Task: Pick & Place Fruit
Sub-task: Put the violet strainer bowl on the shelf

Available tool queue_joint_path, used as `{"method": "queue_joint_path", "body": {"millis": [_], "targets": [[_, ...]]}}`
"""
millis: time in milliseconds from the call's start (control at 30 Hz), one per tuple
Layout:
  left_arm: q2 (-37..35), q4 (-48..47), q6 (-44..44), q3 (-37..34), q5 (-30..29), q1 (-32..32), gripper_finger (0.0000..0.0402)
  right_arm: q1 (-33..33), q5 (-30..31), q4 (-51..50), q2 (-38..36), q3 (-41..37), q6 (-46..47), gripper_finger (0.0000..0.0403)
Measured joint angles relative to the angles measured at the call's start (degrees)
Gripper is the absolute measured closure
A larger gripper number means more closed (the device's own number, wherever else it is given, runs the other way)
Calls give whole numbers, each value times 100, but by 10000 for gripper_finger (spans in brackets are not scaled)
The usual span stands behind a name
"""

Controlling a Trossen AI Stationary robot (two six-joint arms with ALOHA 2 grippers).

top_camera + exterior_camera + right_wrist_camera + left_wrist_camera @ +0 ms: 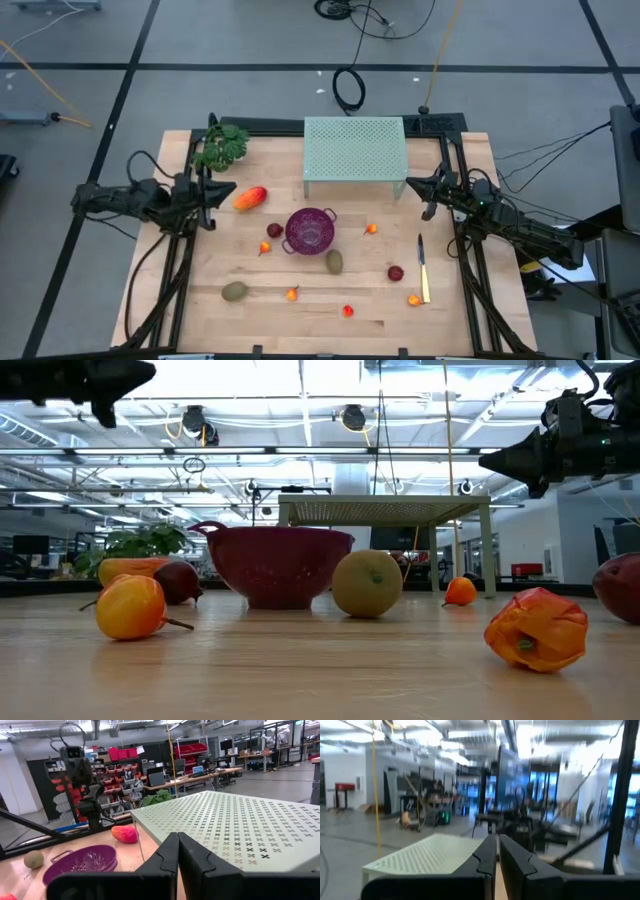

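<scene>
Jaws on both arms are closed and hold nothing. Left gripper (222, 190) hangs at the table's left edge, just beside the leafy sprig (222, 147) and near the orange-red oval fruit (250, 198). No piece is picked yet; judged, the task stands at its start.

At centre sits a purple perforated colander (310, 230), the likely receptacle, with a dull brown-green kiwi-like oval (334, 262) just beside it; a second one (234, 291) lies nearer the front. Small glossy dark red balls (396, 273) and tiny orange pieces (348, 311) lie scattered on the pale wooden table (200, 310).

Right gripper (431, 187) waits beside the pale green perforated stand (354, 146). The next move calls for opening one set of fingers above a chosen fruit.
</scene>
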Motion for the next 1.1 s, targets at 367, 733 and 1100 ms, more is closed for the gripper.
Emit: {"method": "queue_joint_path", "body": {"millis": [367, 733, 1100], "targets": [[2594, -1707, -103, 2268, -473, 4, 380, 0, 2, 0, 0, -1, 1, 403], [4258, -4012, -1557, 3922, -284, 418, 380, 0, 2, -9, 0, 1, 0, 403], [5258, -4577, -3047, 4199, 1133, 1562, 380, 2, -15, -9, 0, -1, 1, 403]]}}
